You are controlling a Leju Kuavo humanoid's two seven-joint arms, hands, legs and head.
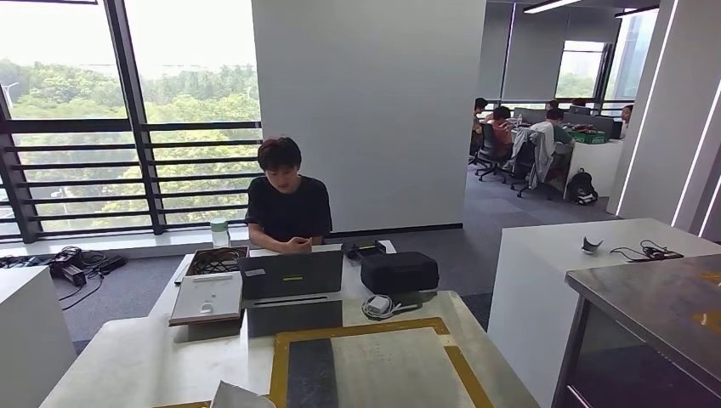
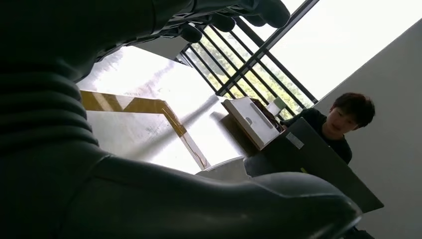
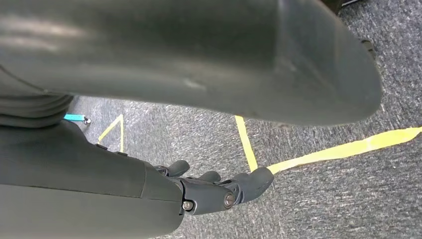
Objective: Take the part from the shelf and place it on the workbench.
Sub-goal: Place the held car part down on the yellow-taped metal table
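Note:
A pale grey part (image 1: 235, 397) lies on the white workbench (image 1: 136, 361), just left of the yellow-taped mat (image 1: 374, 365), at the bottom edge of the head view. The left wrist view shows it as a light shape (image 2: 224, 170) beside the tape (image 2: 184, 137). My left hand (image 2: 59, 149) hovers over the bench close behind the part, thumb (image 2: 239, 206) and fingers (image 2: 234, 15) spread apart with nothing between them. My right hand (image 3: 209, 191) hangs over grey carpet with yellow floor tape (image 3: 343, 149) and holds nothing; its fingers lie loosely extended.
A person (image 1: 287, 204) sits behind the bench at a dark laptop (image 1: 291, 276). Beside it lie a flat box (image 1: 207, 297), a black case (image 1: 399, 272) and a white charger (image 1: 378, 304). A steel table (image 1: 655, 297) and white counter (image 1: 544, 255) stand right, a white cabinet (image 1: 30, 331) left.

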